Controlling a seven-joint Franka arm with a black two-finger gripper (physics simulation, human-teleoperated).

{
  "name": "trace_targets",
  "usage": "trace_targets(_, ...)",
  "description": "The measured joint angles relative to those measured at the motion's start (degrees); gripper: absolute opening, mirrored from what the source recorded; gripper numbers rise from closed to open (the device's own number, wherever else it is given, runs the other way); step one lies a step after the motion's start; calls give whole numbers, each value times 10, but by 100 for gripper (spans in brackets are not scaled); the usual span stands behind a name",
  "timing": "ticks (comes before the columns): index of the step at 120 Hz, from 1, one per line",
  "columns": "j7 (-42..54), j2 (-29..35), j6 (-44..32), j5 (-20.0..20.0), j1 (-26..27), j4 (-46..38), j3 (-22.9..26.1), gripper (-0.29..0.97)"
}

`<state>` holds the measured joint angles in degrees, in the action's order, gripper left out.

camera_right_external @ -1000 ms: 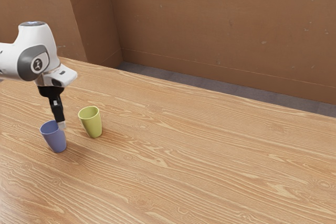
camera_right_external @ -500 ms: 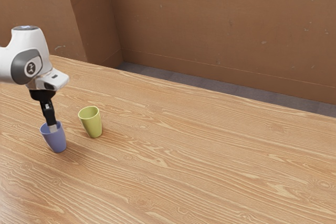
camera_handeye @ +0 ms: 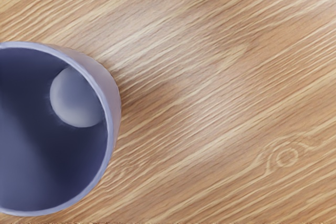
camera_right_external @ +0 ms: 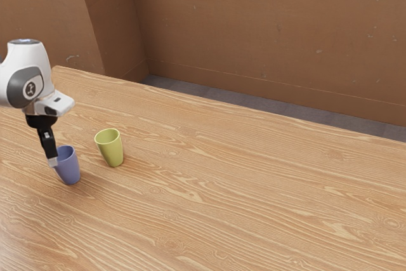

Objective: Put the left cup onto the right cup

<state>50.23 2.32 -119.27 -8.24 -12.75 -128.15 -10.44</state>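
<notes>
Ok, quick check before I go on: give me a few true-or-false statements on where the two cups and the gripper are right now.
1. The purple cup stands mouth up on the table. True.
2. The green cup sits inside the purple cup. False: the two stand apart, side by side.
3. The gripper is at the purple cup's rim, on the side away from the green cup. True.
4. The green cup lies tipped on its side. False: it stands upright, mouth up.
</notes>
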Motion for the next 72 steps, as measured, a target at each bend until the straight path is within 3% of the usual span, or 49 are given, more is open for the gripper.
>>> trace_targets(72,5,-45,-8,-12,-5,27,1,68)
